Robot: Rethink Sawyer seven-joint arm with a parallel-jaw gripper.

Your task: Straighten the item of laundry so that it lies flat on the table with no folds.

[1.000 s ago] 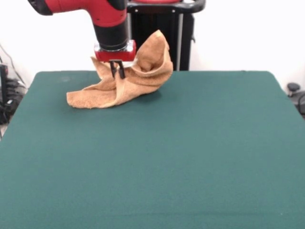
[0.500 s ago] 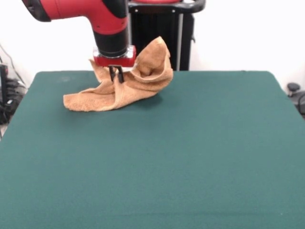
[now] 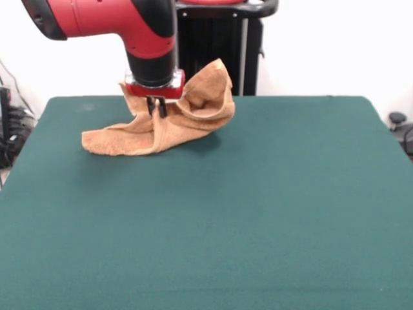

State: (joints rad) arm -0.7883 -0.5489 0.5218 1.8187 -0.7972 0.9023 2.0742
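Orange-tan terry towel [image 3: 164,119] bunched at far left of dark green felt worktop [image 3: 258,206].

Behind the worktop stands a black pedestal column [image 3: 216,48]; nothing else lies on the cloth. The black fingers [image 3: 153,108] of the red-and-black arm's gripper [image 3: 157,108] are pinched together on a raised towel fold; one end trails left on the worktop.

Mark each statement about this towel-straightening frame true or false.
1. The orange-tan terry-cloth towel lies flat, without folds. False: it is bunched, one part standing up.
2. The claw is shut on the towel. True.
3. The towel sits toward the dark green felt-topped table's far side. True.
4. A second towel lies at the near edge. False: only one towel shows.
5. One end of the towel rests on the table. True.
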